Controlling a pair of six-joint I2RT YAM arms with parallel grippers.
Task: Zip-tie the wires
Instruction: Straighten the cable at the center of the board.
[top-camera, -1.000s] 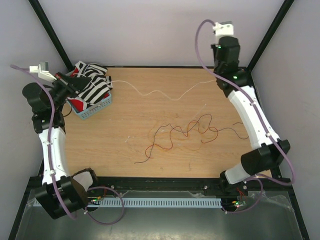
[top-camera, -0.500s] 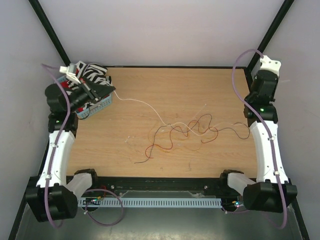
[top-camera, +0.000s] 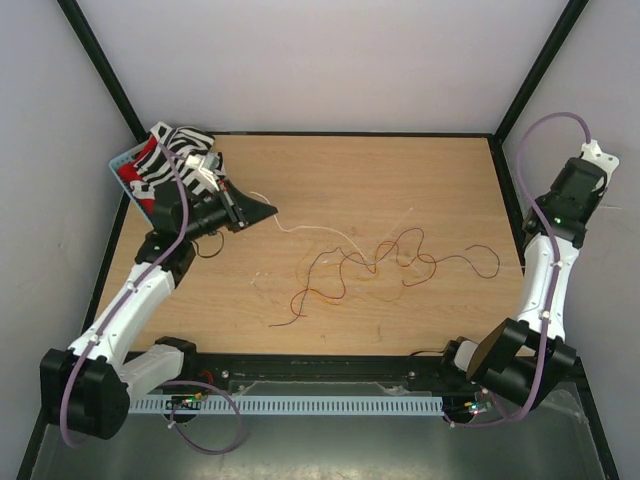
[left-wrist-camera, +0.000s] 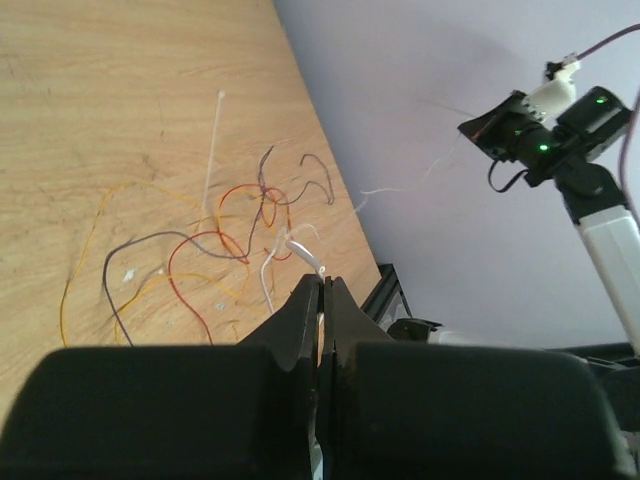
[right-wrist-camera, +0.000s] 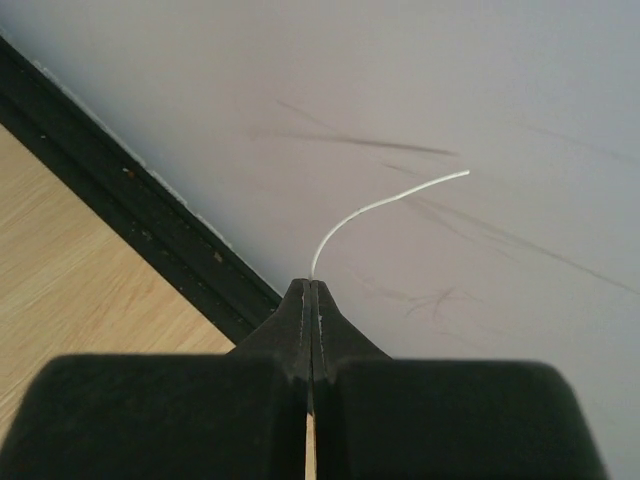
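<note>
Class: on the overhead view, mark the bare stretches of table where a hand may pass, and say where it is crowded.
Free: the far strip of table between the basket and the right corner; the near-left patch between the left arm and the wires. Crowded: the middle-right, with wires and zip tie; the left gripper holds a pale wire.

Thin red, orange, dark brown wires (top-camera: 375, 258), loosely tangled flat right of centre, pale wavy strand (top-camera: 300, 228) trailing left, straight whitish zip tie (top-camera: 400, 222) at tangle's far edge.
</note>
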